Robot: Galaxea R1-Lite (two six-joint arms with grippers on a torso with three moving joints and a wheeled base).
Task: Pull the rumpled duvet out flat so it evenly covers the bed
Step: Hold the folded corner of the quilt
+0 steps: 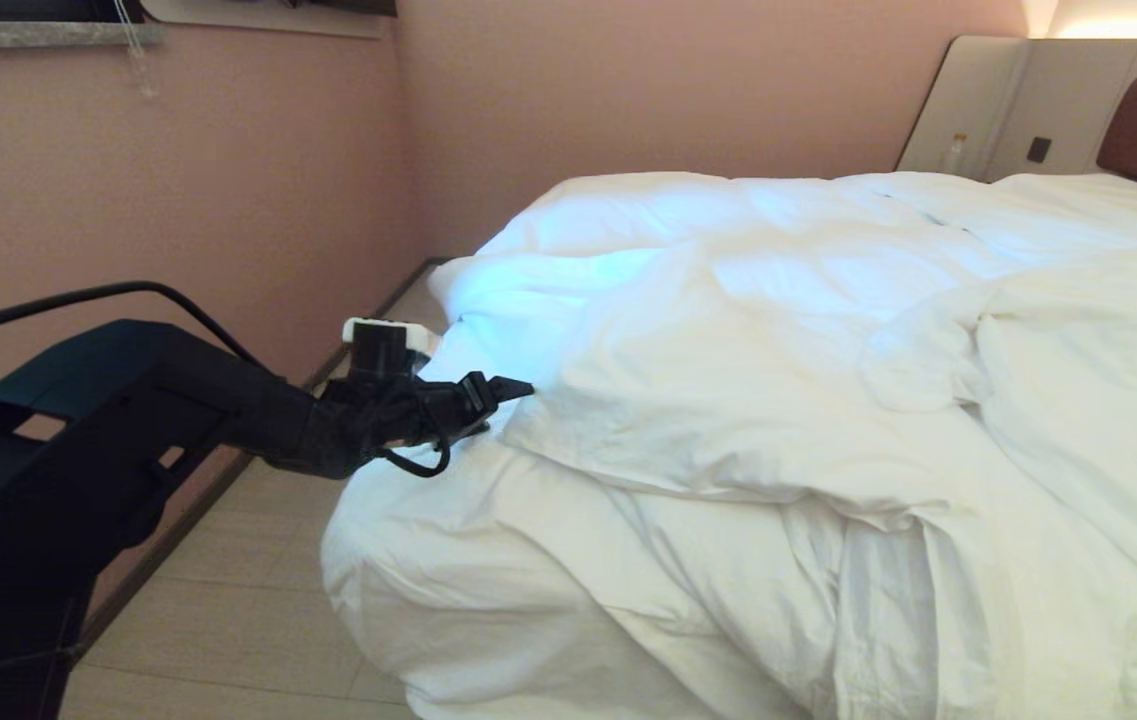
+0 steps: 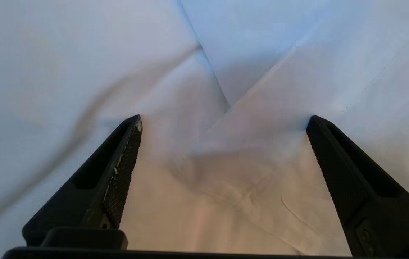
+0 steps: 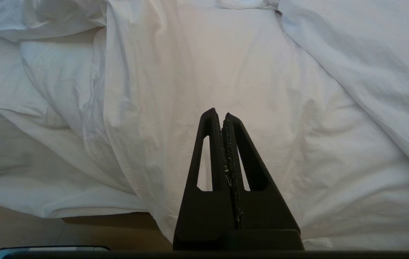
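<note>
The duvet (image 1: 778,400) lies heaped and folded back on the bed (image 1: 448,610), one thick fold just ahead of the left gripper (image 1: 506,392), whose jaws stand wide and empty, cloth between and beyond them. Right gripper (image 3: 222,117): jaws closed on nothing, draped cloth ahead. Judged barely begun: spreading remains. No containers are visible.
</note>
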